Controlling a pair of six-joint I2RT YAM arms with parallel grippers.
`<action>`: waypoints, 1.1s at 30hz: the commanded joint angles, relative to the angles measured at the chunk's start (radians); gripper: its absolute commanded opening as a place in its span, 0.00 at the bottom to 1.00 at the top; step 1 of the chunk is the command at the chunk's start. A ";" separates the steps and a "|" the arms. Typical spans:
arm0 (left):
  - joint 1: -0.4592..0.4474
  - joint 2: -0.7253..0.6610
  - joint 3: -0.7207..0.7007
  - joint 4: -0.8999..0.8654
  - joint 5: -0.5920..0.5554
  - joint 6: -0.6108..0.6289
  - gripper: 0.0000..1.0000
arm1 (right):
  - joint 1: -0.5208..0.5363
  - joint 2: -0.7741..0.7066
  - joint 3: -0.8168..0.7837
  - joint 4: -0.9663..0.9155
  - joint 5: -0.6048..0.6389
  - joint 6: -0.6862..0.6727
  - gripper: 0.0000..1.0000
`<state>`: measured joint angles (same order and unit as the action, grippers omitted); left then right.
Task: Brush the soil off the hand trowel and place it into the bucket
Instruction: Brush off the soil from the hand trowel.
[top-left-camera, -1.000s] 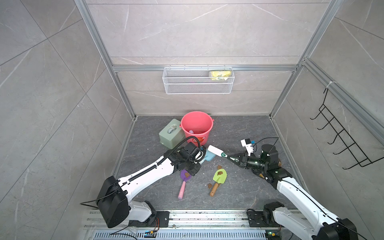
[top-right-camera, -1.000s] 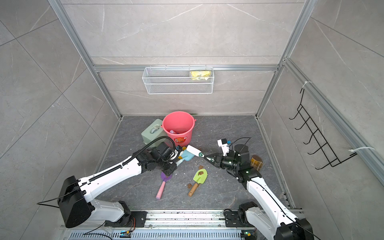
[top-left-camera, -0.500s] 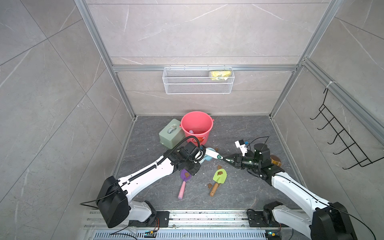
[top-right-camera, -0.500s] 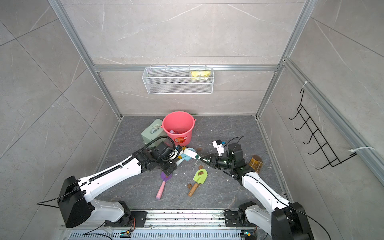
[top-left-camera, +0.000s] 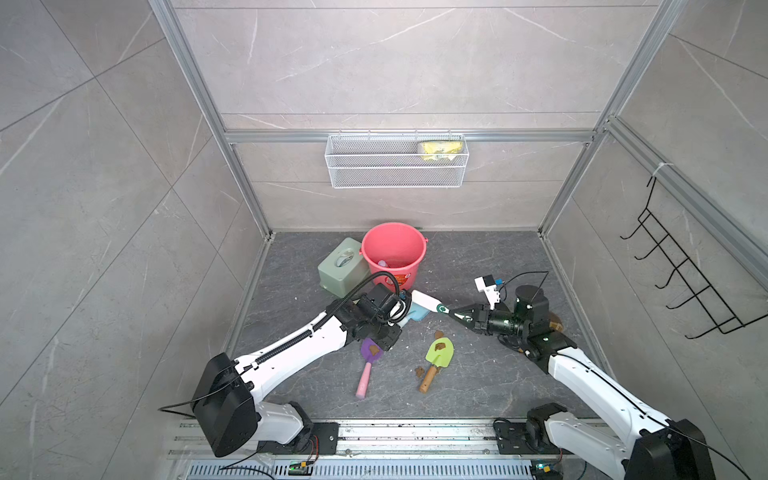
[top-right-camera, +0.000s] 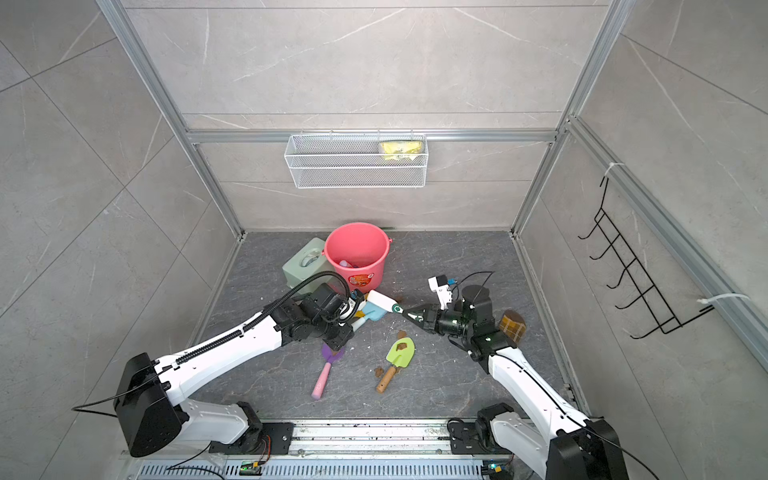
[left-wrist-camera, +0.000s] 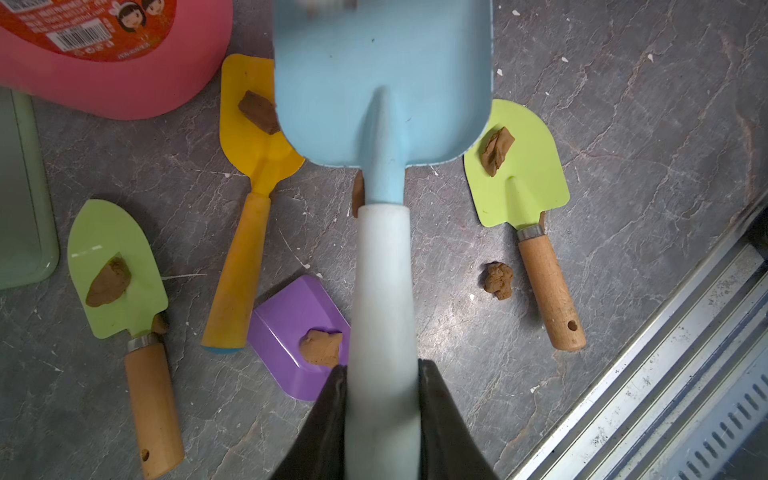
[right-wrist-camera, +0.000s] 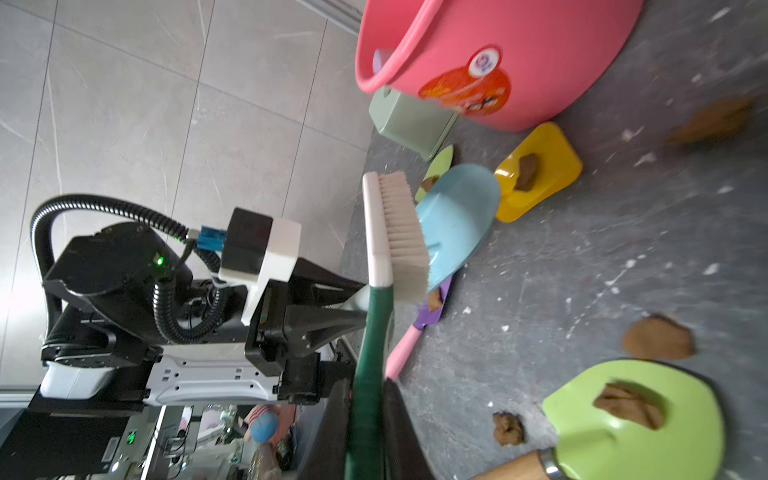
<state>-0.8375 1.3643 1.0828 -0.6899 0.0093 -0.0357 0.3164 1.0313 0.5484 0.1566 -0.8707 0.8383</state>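
Left tool (left-wrist-camera: 380, 374): jaws closed on the pale handle of the blue trowel (left-wrist-camera: 382, 83), blade held off the worktop (left-wrist-camera: 623, 124) and pointing to the top of the left wrist frame.

Right tool (right-wrist-camera: 368, 386): jaws clamped on the green handle of the brush (right-wrist-camera: 399, 232). In the right wrist view the white bristles meet the blue blade's edge.

In a top view the two tools face each other at frame centre, left tool (top-left-camera: 395, 311) and right tool (top-left-camera: 457, 313), with the brush (top-left-camera: 424, 300) lying across the blue trowel (top-left-camera: 417, 313) between them.

Bucket (top-left-camera: 409, 270): upright, just above the left tool in that frame, with the green tissue box (top-left-camera: 343, 268) touching its left side.

Soil (left-wrist-camera: 498, 280): several lumps loose on the worktop. More lumps sit on the yellow trowel (left-wrist-camera: 257, 137), two green trowels (left-wrist-camera: 519, 166) and the purple scoop (left-wrist-camera: 291, 332), all lying flat beneath the held blade.
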 joint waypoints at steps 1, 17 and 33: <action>0.002 -0.031 0.035 0.028 0.008 -0.011 0.00 | 0.045 0.027 -0.036 0.099 0.030 0.052 0.00; 0.002 -0.047 0.029 0.026 -0.001 -0.021 0.00 | -0.214 0.046 0.073 -0.049 -0.043 -0.094 0.00; 0.296 -0.093 0.066 -0.192 0.438 -0.194 0.00 | 0.231 -0.264 0.201 -0.647 0.731 -0.613 0.00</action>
<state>-0.5571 1.3247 1.1091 -0.7937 0.2687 -0.1711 0.4667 0.7635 0.7376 -0.4126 -0.3565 0.3321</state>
